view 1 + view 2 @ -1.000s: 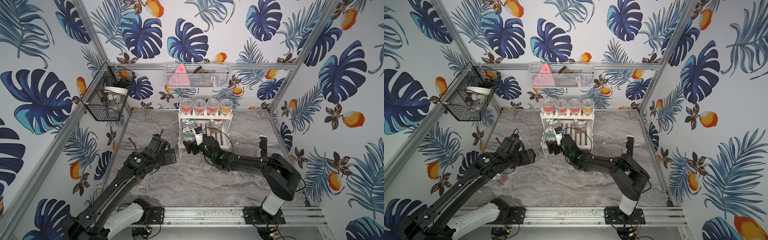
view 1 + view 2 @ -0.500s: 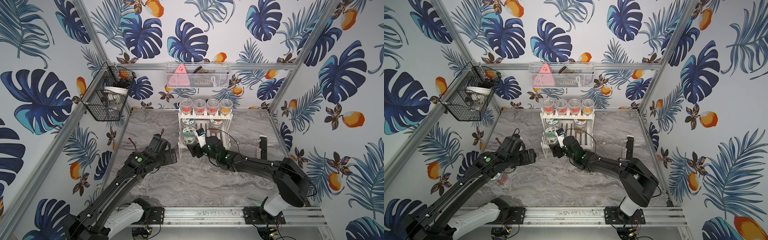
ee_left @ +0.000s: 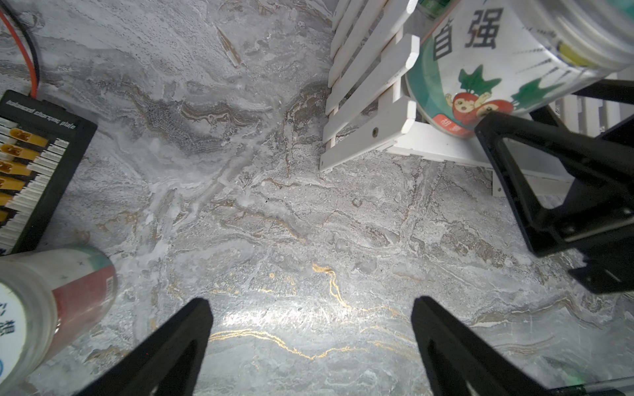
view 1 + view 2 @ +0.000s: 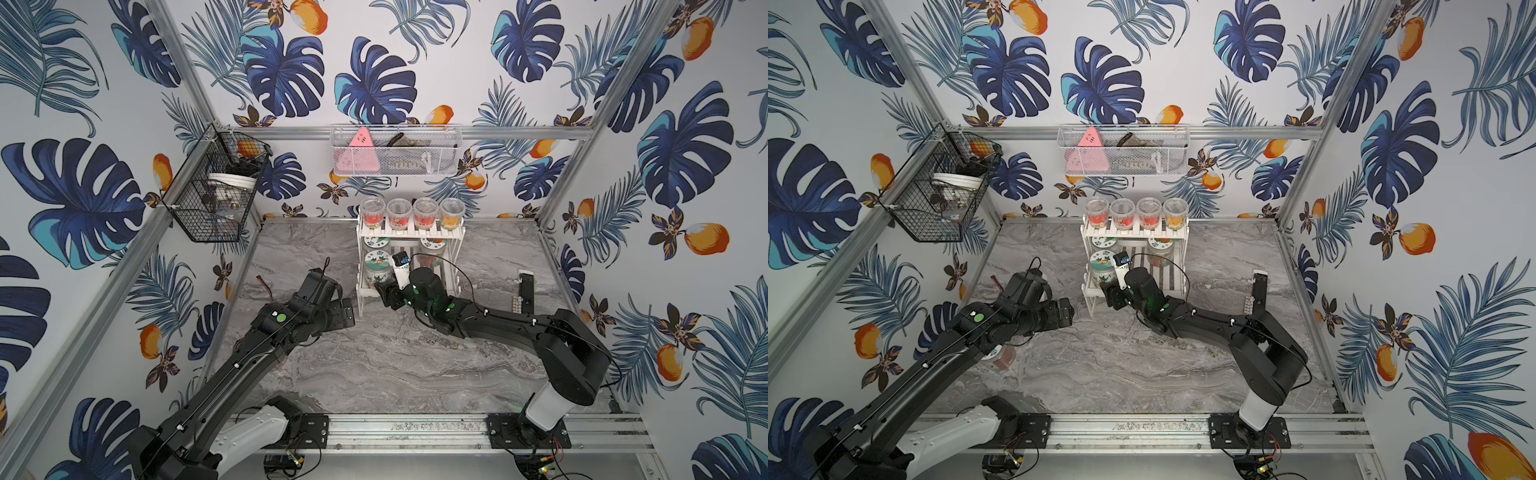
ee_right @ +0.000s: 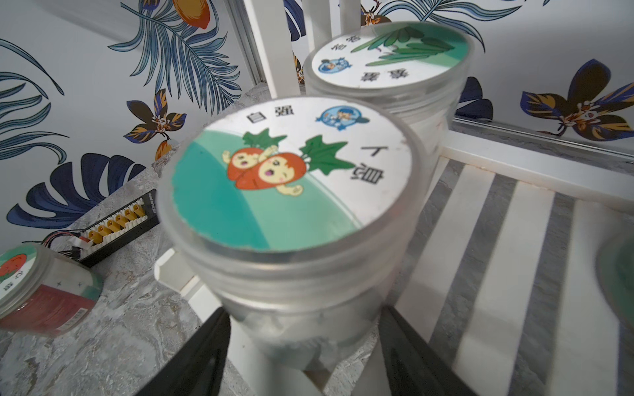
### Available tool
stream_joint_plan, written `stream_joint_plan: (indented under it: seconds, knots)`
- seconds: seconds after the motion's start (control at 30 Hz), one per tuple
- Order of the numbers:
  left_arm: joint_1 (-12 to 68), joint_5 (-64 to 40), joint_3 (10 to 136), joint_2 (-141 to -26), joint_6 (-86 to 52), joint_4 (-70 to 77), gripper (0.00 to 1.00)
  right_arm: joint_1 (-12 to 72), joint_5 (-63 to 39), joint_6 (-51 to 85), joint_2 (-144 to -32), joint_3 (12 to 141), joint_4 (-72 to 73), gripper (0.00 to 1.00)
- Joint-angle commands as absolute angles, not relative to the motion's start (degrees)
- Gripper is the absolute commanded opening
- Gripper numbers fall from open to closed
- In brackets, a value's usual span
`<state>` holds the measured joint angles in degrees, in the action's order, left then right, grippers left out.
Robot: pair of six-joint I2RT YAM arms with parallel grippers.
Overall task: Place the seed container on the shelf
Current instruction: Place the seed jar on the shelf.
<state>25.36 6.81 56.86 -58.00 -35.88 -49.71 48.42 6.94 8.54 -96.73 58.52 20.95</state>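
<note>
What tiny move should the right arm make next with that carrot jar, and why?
Probably slide the jar a little deeper onto the shelf before letting go. The right gripper pinches it low down, and it sits right at the lower board's front corner, where it could tip off.

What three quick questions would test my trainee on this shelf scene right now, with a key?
1. True or false: the left tool is open and empty.
2. Which tool straddles the carrot-label seed container at the shelf's lower tier?
3. The red-label seed container is: A in the wire basket; B on the marble tabletop; C on the top tier.
Key: 1 true; 2 the right tool; 3 B.
</note>
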Motion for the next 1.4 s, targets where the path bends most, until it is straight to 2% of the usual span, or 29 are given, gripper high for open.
stream_joint_plan:
  seconds: [0.0,0.5,1.2,1.37]
  knots:
    - [25.2,7.0,57.1,-58.0,-35.0,-48.9,0.99,48.4,6.4,8.5,-97.3,59.4,23.4,0.72]
    - [25.2,6.9,56.7,-58.0,-35.2,-48.6,0.99,48.4,7.9,0.5,-98.0,57.1,26.0,0.72]
    - [25.2,7.6,56.5,-57.8,-35.3,-49.0,0.99,48.4,10.5,1.0,-98.8,55.6,29.5,0.71]
    - [25.2,8.9,56.8,-57.7,-35.2,-49.7,0.99,48.4,5.4,1.3,-96.6,54.2,29.3,0.75]
